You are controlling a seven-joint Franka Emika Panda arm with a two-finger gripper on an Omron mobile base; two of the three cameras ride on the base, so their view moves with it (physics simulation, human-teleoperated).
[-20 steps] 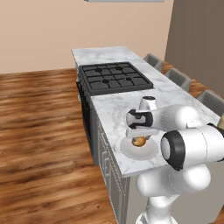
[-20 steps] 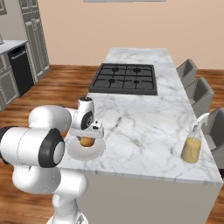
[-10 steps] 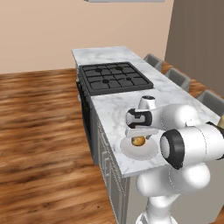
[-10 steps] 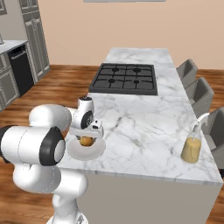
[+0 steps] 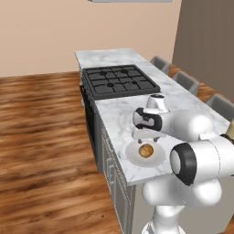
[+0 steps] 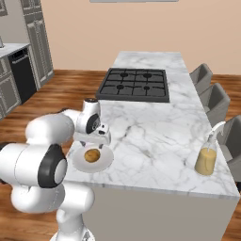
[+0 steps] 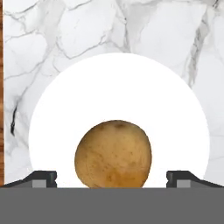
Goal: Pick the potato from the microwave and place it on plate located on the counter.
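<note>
In the hand view the claw (image 7: pixel 112 179) stands wide open at the bottom of the frame, its two dark fingertips (image 7: pixel 41 178) far apart at lower left and lower right, neither touching anything. Between them, in the lower middle, the potato (image 7: pixel 113 154) lies on the plate (image 7: pixel 118 87), a clear gap on each side of it. The plate's white disc spreads across the centre of that frame, and the veined marble table (image 7: pixel 65 30) shows around it at the top and sides.

In the left base view the potato (image 5: pixel 146 151) sits on the plate (image 5: pixel 137 159) just below the middle of the frame, near the table's front edge, directly under the arm's hand. In the right base view it appears left of centre (image 6: pixel 92 155), on the plate (image 6: pixel 104 162). Beyond the plate, toward the upper middle of both base views, the black cooktop (image 5: pixel 119 81) is set into the table (image 5: pixel 119 116). A spray bottle (image 6: pixel 207 157) of yellow liquid stands at the right of the right base view, well apart from the plate.
</note>
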